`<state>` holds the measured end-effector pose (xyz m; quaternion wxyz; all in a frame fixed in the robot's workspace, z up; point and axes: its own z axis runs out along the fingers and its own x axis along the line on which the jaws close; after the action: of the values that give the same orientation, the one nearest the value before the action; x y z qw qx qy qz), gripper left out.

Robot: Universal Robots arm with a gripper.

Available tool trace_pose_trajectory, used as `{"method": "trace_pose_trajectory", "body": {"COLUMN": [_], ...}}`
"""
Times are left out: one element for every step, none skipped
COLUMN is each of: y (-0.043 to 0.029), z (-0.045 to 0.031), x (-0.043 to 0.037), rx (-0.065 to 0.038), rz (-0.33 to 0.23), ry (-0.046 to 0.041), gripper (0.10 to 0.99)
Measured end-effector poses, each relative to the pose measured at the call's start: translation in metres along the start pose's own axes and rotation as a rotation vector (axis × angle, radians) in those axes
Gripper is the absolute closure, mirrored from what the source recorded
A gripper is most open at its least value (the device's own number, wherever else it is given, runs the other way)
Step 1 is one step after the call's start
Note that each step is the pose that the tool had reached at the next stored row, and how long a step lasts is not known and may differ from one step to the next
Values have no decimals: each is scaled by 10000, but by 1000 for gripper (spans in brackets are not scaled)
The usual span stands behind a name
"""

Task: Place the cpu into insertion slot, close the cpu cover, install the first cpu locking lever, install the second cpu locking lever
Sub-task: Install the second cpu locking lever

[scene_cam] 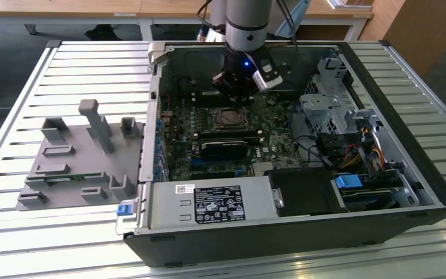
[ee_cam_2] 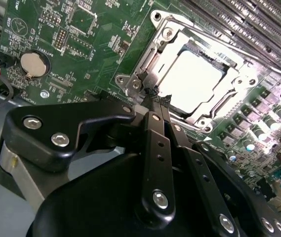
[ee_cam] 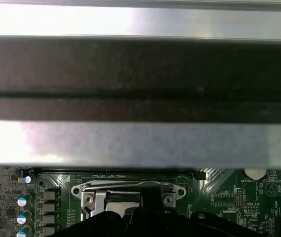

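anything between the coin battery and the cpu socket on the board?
In the second wrist view, only bare green board with small chips and pin headers lies between the coin battery and the socket.

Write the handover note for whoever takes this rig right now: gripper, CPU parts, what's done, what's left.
Gripper: fingers shut together with nothing between them, tips at the edge of the insertion slot on the green motherboard, inside the open PC case.
Cpu: seated flat in the socket, silver face up.
Cpu cover: appears down around the chip, its window framing it.
Done: cpu placed; cover seems closed.
Left: I cannot tell from these views whether either locking lever is latched, so treat both as pending. The arm hangs just above the socket in the exterior view.
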<state>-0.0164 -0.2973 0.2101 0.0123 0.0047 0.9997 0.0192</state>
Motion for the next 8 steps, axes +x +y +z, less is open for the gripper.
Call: {"method": "trace_pose_trajectory", "body": {"y": [-9, -18, -29, -41, -54, -67, -78, -87], "z": [0, -1, -1, -2, -2, -3, -3, -4], "x": [0, 0, 0, 0, 0, -1, -1, -1], "rx": [1, 1, 1, 1, 0, 1, 0, 1], "rz": [0, 0, 0, 0, 1, 0, 0, 0], "ry": [0, 0, 0, 0, 0, 0, 0, 0], "gripper": [973, 973, 973, 973, 973, 973, 973, 973]}}
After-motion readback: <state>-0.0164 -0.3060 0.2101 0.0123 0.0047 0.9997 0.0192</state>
